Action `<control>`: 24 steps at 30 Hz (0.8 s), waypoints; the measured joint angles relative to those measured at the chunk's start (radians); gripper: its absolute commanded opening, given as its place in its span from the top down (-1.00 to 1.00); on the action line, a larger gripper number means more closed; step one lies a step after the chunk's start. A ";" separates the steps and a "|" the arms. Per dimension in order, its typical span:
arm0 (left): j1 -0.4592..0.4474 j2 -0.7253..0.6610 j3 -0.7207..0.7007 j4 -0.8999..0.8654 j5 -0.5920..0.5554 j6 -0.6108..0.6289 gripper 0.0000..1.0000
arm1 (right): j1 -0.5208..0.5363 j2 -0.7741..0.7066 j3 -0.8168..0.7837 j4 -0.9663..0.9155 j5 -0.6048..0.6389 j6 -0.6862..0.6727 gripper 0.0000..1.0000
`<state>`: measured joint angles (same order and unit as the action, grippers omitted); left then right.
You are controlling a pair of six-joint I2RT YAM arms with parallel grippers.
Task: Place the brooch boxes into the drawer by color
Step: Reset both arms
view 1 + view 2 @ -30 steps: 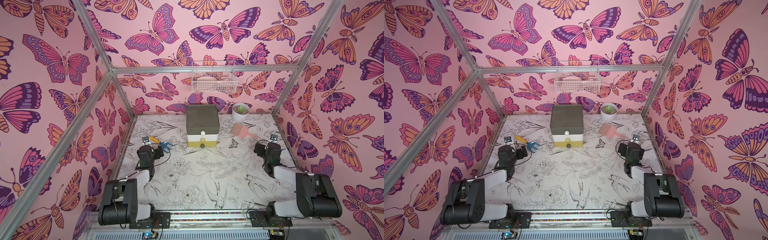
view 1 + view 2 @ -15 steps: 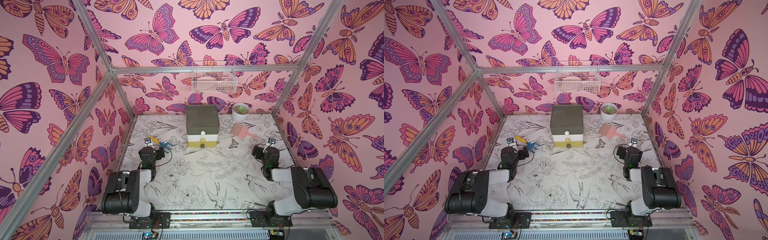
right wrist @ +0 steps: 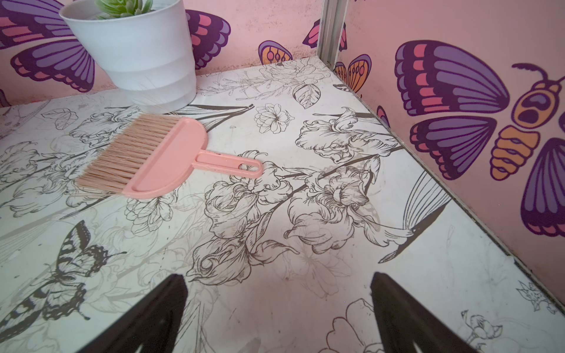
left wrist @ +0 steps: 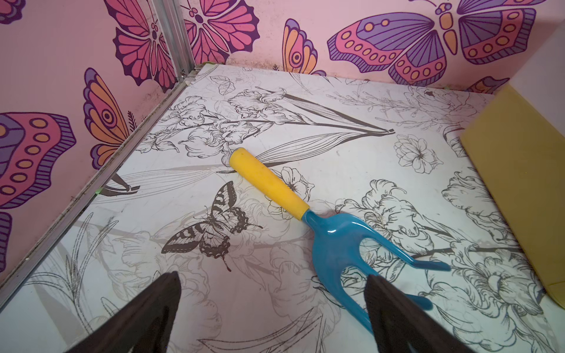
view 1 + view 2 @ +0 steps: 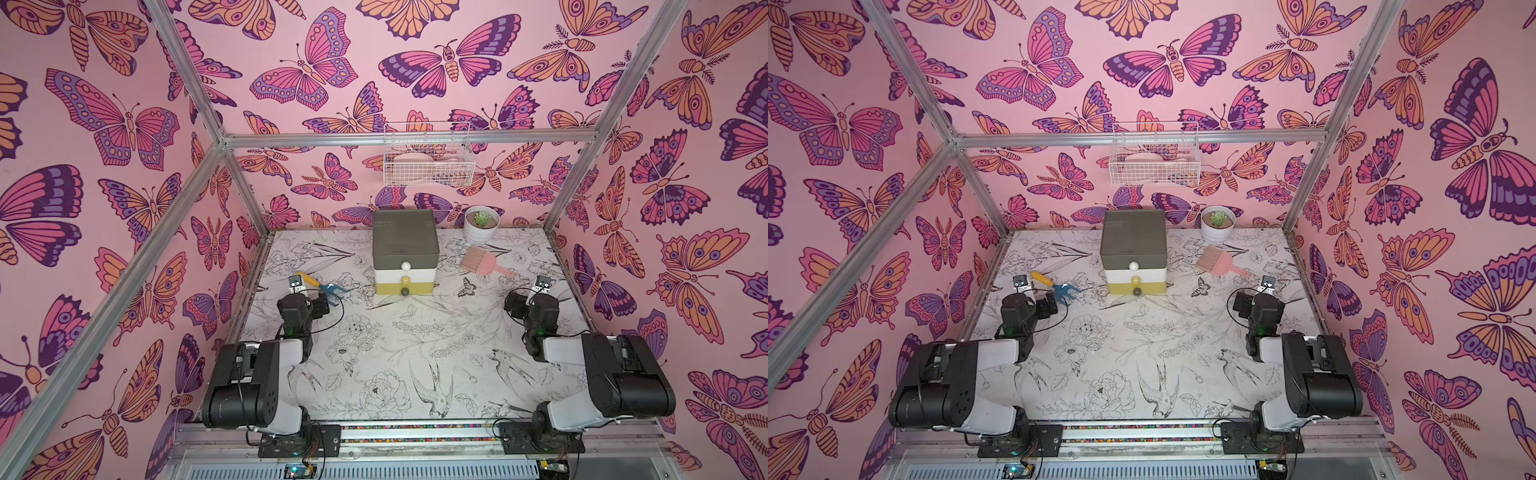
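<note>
Brush: pink plastic hand brush with tan bristles (image 3: 166,156), flat on the floral-printed white tabletop (image 3: 305,244).
Pot: white plastic pot with green succulent (image 3: 137,55), upright, right beside the brush's bristle tips.
Right gripper (image 3: 276,279): dark jaws spread wide, apart from the brush.

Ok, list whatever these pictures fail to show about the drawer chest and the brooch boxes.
- Inside the drawer: all three tiers shut in both top views; fronts hide the contents.
- The brooch boxes: none shows in any view.
- The wire basket: pale things behind mesh, too small to name.
- Left wrist view: the picture's edge cuts off the drawer.
</note>
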<state>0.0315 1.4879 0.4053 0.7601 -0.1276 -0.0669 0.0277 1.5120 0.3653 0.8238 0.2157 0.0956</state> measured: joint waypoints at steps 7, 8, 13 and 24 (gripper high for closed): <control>0.000 0.000 0.000 0.000 0.000 0.000 -1.00 | 0.000 0.000 0.003 -0.001 0.000 0.000 -0.97; 0.000 0.000 0.000 0.000 0.000 0.000 -1.00 | 0.000 0.000 0.003 -0.001 0.000 0.000 -0.97; 0.000 0.000 0.000 0.000 0.000 0.000 -1.00 | 0.000 0.000 0.003 -0.001 0.000 -0.001 -0.97; 0.000 0.000 0.000 0.000 0.000 0.000 -1.00 | 0.000 0.000 0.003 0.000 0.000 -0.010 -0.97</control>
<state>0.0315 1.4879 0.4053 0.7605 -0.1276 -0.0669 0.0277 1.5120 0.3683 0.8234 0.2153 0.0856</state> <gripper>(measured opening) 0.999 0.986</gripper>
